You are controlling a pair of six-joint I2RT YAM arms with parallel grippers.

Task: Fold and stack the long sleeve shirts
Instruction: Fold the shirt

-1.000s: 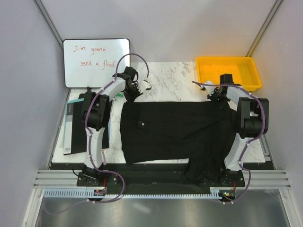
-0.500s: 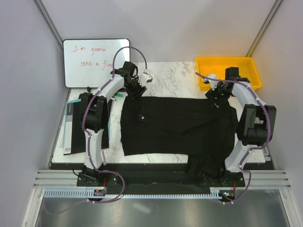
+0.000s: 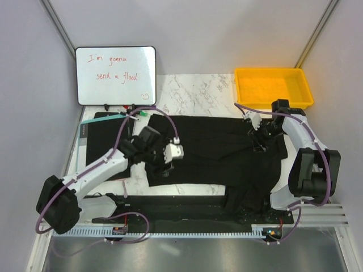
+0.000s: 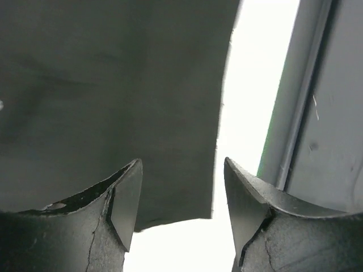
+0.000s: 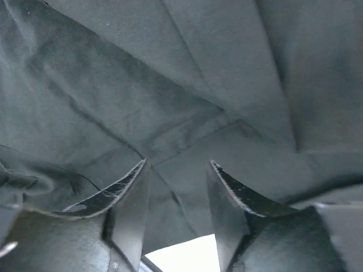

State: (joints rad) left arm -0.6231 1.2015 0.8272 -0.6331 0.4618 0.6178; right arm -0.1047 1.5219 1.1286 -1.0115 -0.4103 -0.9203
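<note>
Shirt: one black long sleeve shirt lies spread flat across the middle of the marble table, its length running left to right
Hard to make out: the shirt's near right part hangs off the table's near edge and merges with the dark rail there, so its outline is lost; collar, buttons and sleeves cannot be told apart in the black cloth from above
Cut off: the right wrist view is filled with creased cloth, so no edge of the shirt shows there except a small bright gap at the bottom
Left claw: released, fingers apart and gripping nothing; it hangs over the shirt's near left corner, the hem running between the fingers with bright table beside it; whether it touches the cloth I cannot tell
Right claw: released, fingers spread over a fold on the shirt's right part; nothing clamped
Container: yellow bin at the far right corner, apart from the shirt; only its yellow floor shows
Around: whiteboard with red handwriting at far left
In the way: the left arm crosses a flat black board left of the shirt, hiding its near end
</note>
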